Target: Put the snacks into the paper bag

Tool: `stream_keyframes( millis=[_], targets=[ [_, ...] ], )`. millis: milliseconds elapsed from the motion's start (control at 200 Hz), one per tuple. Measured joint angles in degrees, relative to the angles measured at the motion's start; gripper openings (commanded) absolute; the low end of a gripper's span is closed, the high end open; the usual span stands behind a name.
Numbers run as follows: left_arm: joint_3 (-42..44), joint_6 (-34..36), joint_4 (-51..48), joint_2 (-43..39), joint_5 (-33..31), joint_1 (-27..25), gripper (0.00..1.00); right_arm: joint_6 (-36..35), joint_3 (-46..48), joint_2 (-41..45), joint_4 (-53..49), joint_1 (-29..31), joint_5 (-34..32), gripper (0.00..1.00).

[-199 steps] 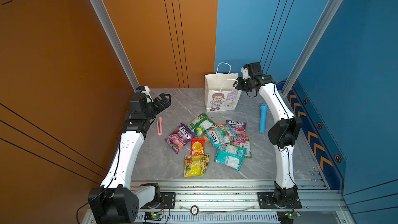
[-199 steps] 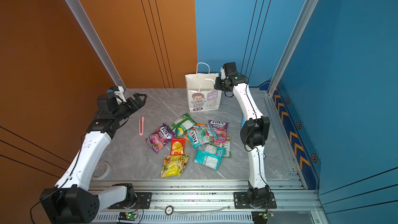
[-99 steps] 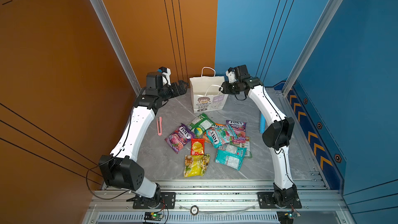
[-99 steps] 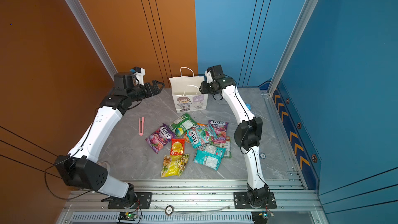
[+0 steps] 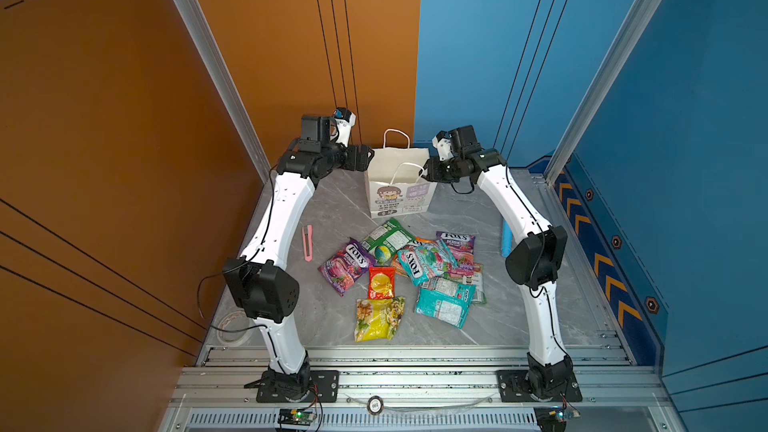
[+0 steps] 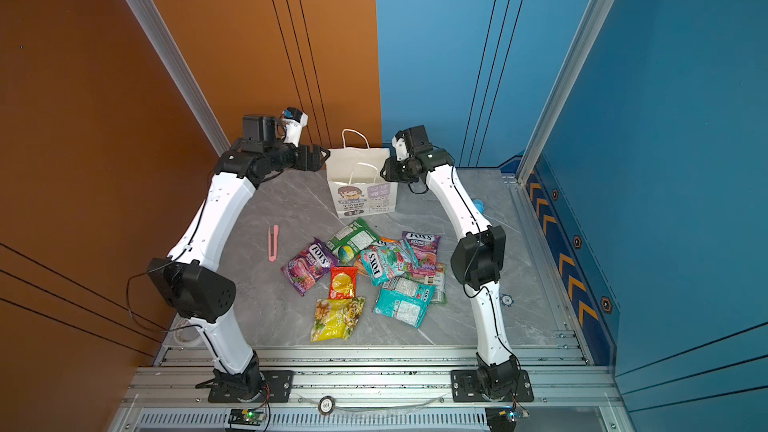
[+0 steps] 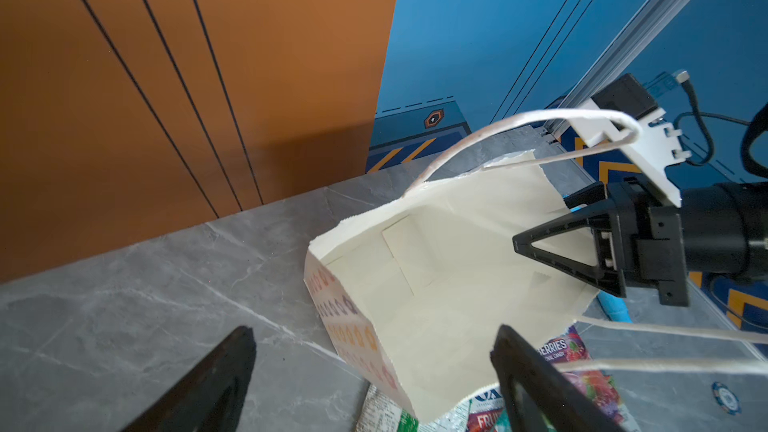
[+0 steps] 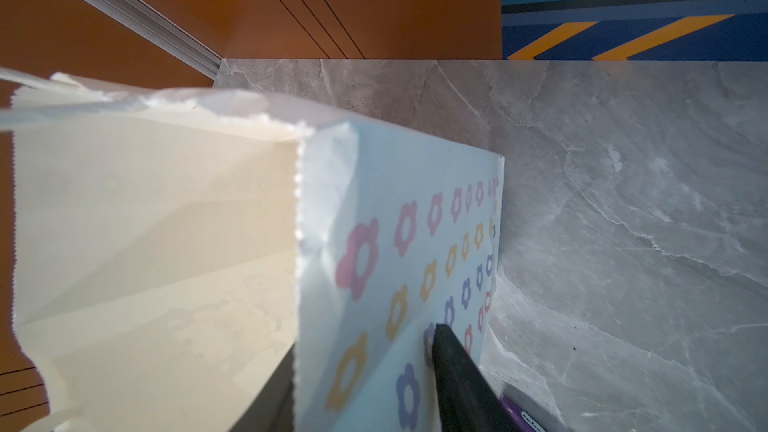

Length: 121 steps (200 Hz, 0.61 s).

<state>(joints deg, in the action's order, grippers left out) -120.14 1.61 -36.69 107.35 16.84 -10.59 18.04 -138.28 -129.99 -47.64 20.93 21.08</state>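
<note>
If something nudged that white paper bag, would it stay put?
Likely not: the bag stands tall on a narrow base and looks empty inside, so it should slide or tip easily. Its thin paper walls would probably buckle; the cord handles look stiff.

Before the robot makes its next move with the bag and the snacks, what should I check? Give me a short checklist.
1. Bag stands upright, mouth open: ok.
2. Inside of it free, seen from the left wrist: ok, nothing in it.
3. Left gripper open and holding nothing: ok.
4. Right gripper holds it firmly: cannot tell; its jaws straddle the side wall, apart.
5. Snacks packed: not ok; all lie on the table.
</note>
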Motion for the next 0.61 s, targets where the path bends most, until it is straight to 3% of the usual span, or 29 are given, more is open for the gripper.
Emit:
stream_keyframes(
  millis=[250,260,605],
  targets=[
    [-14.6,8.94,-6.82,8.98,0.33,-0.7,0.87,0.02,0.0,0.0,0.0,0.68,0.87,0.47],
    [-14.99,9.25,-7.04,9.29,0.33,-0.7,0.84,0.02,0.0,0.0,0.0,0.72,0.92,0.47],
    [-17.18,16.81,-9.53,12.57,1.66,-0.7,0.81,-0.02,0.09,0.02,0.02,1.64,1.84,0.47]
  ],
)
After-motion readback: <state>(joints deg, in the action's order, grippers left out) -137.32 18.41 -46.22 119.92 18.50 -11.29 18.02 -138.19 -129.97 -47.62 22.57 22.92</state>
